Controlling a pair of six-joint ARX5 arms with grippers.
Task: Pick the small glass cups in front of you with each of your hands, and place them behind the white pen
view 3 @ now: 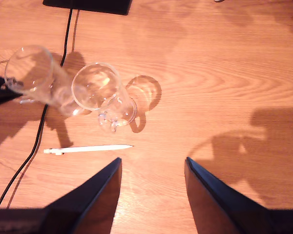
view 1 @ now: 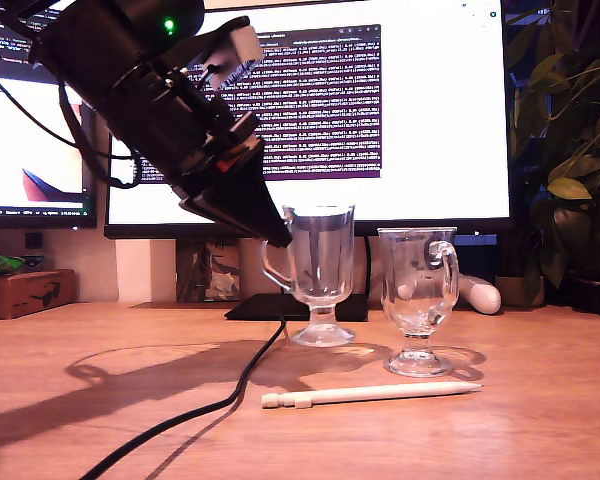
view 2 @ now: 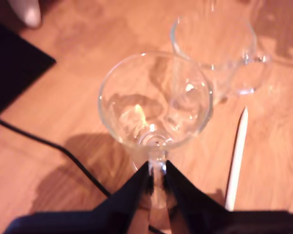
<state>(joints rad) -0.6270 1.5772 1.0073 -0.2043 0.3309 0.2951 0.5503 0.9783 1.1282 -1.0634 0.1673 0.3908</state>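
Jaws of my first gripper (view 2: 156, 175) clamp the handle of one cup (view 2: 155, 100), which is lifted behind the pen (view 1: 370, 394). My second gripper (view 3: 153, 168) hangs wide and empty. The other cup (view 1: 418, 305) stands behind the pen; I judge lowering and release remain. Only the second wrist view shows that gripper.

Wood desk (view 1: 540, 420): 2 glass mugs (view 1: 418, 300) (view 1: 322, 270), white pen (view 1: 370, 394) in front, black cable (view 1: 195, 410), monitor base (view 1: 270, 306).
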